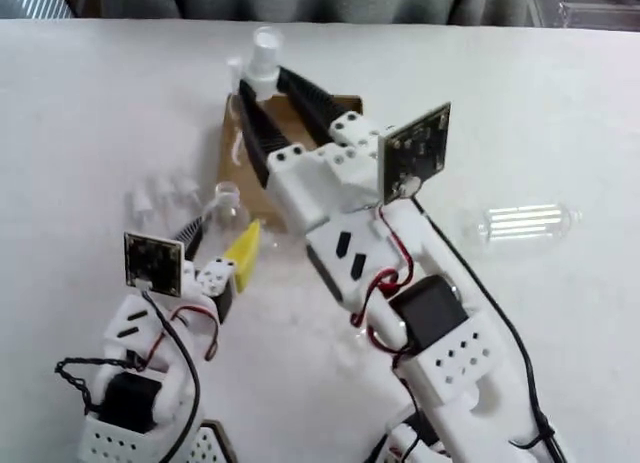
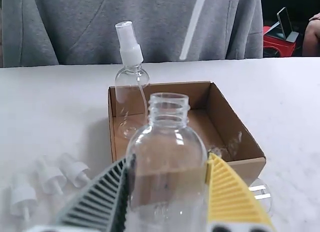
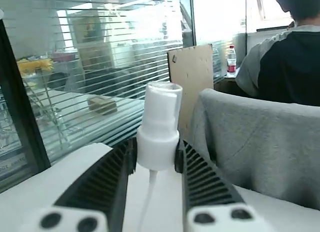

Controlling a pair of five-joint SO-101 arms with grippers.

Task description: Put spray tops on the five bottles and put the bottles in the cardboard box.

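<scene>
My left gripper (image 1: 222, 226) is shut on a clear bottle (image 2: 165, 162) with a bare neck, upright between its black and yellow fingers, in front of the cardboard box (image 2: 235, 137). My right gripper (image 1: 263, 80) is shut on a loose white spray top (image 3: 159, 127). A second clear bottle (image 2: 131, 84) stands upright at the box's far left corner, its lower part inside the box (image 1: 330, 108). I cannot tell whether its base touches the box floor. Three loose spray tops (image 2: 49, 178) lie left of the box.
Another clear bottle (image 1: 528, 221) lies on its side on the white table to the right of my right arm. A grey cloth hangs at the table's far edge. Open table lies right of the box.
</scene>
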